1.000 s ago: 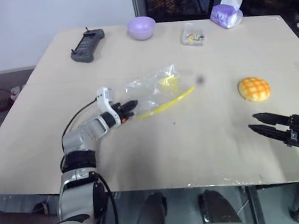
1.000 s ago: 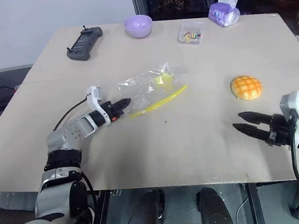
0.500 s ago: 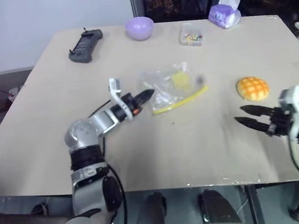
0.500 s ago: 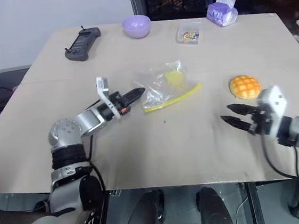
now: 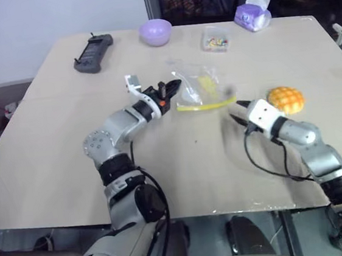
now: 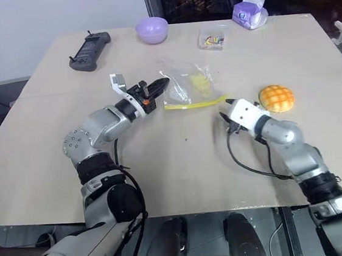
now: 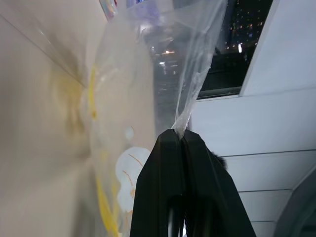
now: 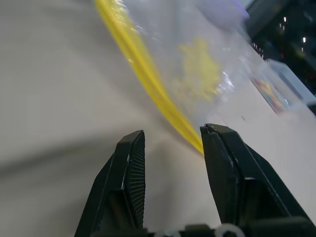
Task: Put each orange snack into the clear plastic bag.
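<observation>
The clear plastic bag point(image 5: 198, 83) hangs off the table point(image 5: 51, 153), lifted by one corner, its yellow seal strip point(image 5: 205, 105) lowest. A small yellow piece shows through it. My left gripper point(image 5: 174, 86) is shut on the bag's edge; in the left wrist view the fingertips point(image 7: 178, 136) pinch the film. The orange snack point(image 5: 285, 99), a domed bun with a grid top, lies on the table to the right. My right gripper point(image 5: 236, 111) is open between snack and bag. In the right wrist view its fingers point(image 8: 129, 163) flank the end of the seal strip point(image 8: 143, 69) without clamping it.
Along the far side of the table lie a black controller point(image 5: 92, 49), a purple bowl point(image 5: 155, 30), a small clear box of colourful bits point(image 5: 214, 40) and a purple tissue pack point(image 5: 251, 14). The table's right edge runs well away from the snack.
My left gripper raised the bag off the table and carried it to the right. The right gripper swung in from the near right, past the snack, up to the seal strip.
</observation>
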